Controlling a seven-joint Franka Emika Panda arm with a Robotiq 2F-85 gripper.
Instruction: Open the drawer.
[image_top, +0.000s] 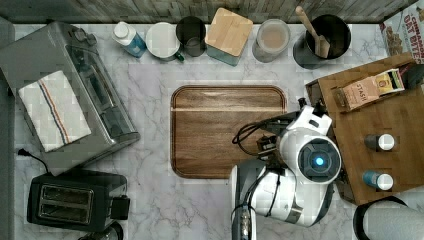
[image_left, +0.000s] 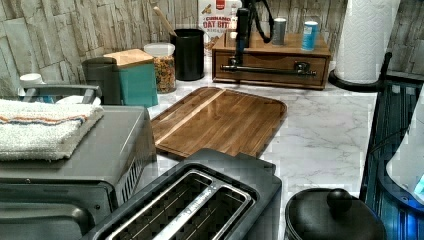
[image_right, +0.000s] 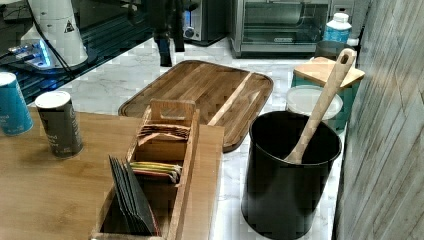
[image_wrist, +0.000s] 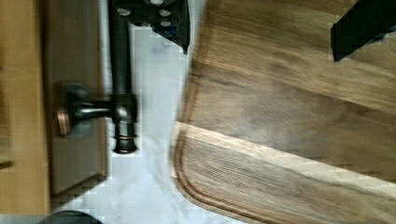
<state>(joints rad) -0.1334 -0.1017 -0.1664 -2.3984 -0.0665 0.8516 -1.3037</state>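
- Tool (image_left: 242, 47) hangs down at the drawer's (image_left: 270, 67) front in the left view, over the left end of the black bar handle (image_left: 270, 71).
- Its fingers (image_wrist: 159, 18) stand apart in the wrist view, one at the bar, the other over the cutting board (image_wrist: 289, 116).
- Drawer sits shut in the wooden box unit (image_left: 272, 50) at the back of the marble surface (image_left: 320, 135).
- Two small canisters (image_left: 310, 35) stand on top of the unit.

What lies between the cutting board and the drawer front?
In the left view, only bare marble counter separates the cutting board from the drawer.
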